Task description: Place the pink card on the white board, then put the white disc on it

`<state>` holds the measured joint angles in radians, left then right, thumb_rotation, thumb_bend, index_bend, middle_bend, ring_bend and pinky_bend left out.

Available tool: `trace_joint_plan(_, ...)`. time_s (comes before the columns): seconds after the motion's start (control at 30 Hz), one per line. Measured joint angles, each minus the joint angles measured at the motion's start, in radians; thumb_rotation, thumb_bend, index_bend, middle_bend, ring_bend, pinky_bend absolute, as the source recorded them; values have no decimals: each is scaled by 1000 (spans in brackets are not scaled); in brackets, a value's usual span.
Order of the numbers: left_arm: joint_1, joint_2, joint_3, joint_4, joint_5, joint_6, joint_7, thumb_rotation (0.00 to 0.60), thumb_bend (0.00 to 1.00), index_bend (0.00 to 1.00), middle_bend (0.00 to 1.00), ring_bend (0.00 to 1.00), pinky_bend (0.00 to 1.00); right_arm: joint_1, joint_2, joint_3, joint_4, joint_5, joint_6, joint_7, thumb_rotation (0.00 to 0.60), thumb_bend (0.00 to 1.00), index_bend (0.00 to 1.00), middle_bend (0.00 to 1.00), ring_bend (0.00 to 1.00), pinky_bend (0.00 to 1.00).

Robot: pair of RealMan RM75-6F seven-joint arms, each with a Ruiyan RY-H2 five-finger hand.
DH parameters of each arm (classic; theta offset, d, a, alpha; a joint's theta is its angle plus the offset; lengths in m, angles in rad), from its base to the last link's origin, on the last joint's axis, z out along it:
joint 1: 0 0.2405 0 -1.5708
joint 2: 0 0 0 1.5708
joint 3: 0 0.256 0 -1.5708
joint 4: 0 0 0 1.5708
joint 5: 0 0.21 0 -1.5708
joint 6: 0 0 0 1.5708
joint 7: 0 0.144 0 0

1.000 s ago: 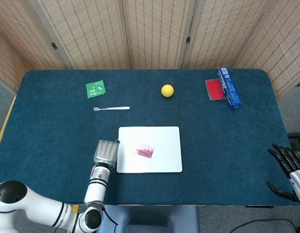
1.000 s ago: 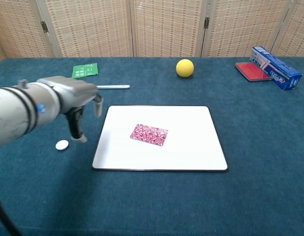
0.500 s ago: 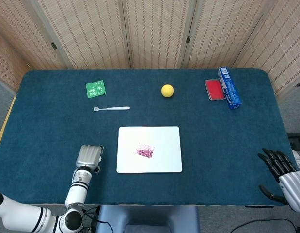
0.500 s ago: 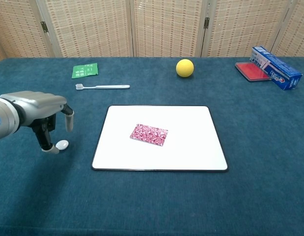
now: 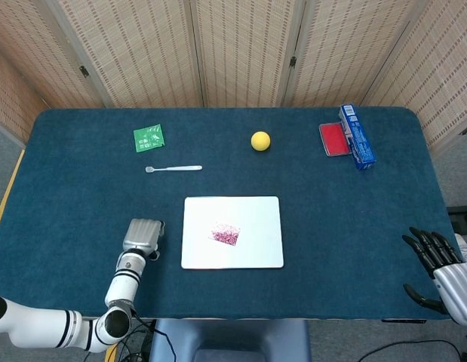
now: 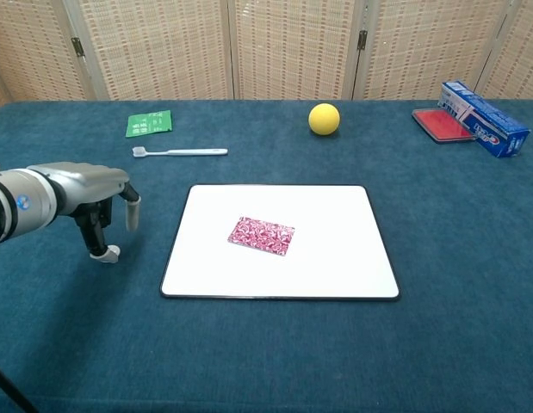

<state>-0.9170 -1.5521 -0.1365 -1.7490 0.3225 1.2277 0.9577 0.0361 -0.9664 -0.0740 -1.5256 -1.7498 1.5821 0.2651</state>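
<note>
The pink patterned card [image 5: 225,235] [image 6: 261,235] lies flat near the middle of the white board [image 5: 257,213] [image 6: 335,254]. Left of the board, the small white disc [image 6: 112,252] rests on the blue cloth. My left hand [image 5: 142,234] [image 6: 96,200] hangs over it, one fingertip [image 6: 100,253] down against the disc's left edge and another finger held apart. The hand hides the disc in the head view. My right hand [image 5: 438,258] hovers at the table's right front edge, fingers spread and holding nothing.
Along the back lie a green packet [image 5: 149,138] [image 6: 149,123], a white toothbrush [image 5: 174,168] [image 6: 180,152], a yellow ball [image 5: 260,140] [image 6: 324,119], a red pad [image 5: 333,139] [image 6: 442,124] and a blue toothpaste box [image 5: 357,136] [image 6: 483,106].
My left hand drew away leftward from the board's edge, then came back slightly right until a fingertip met the disc. The right hand shifted a little at the table edge.
</note>
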Motion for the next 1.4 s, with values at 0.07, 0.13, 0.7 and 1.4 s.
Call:
trace_joint_plan(0.07, 3, 7, 1, -1, -3, -1, -4, 600, 272, 443, 1000, 1000, 1000, -1, 0, 1, -1, 3, 1, -2, 600, 195, 0, 0, 0, 0)
trace_joint_plan(0.13, 6, 12, 4, -4, -2, -1, -7, 600, 272, 444, 1000, 1000, 1000, -1, 0, 1, -2, 3, 1, -3, 600, 195, 0, 0, 0, 0)
trace_joint_plan(0.7, 18, 4, 19, 15, 21, -17, -35, 600, 271, 461, 1000, 1000, 1000, -4, -2, 0, -1, -1, 10, -8, 600, 194, 0, 0, 0, 0)
trace_joint_plan(1.4, 44, 20, 32, 52, 46, -76, -100, 600, 272, 482, 1000, 1000, 1000, -1, -5, 2, -10, 5, -1, -31, 600, 195, 0, 0, 0, 0)
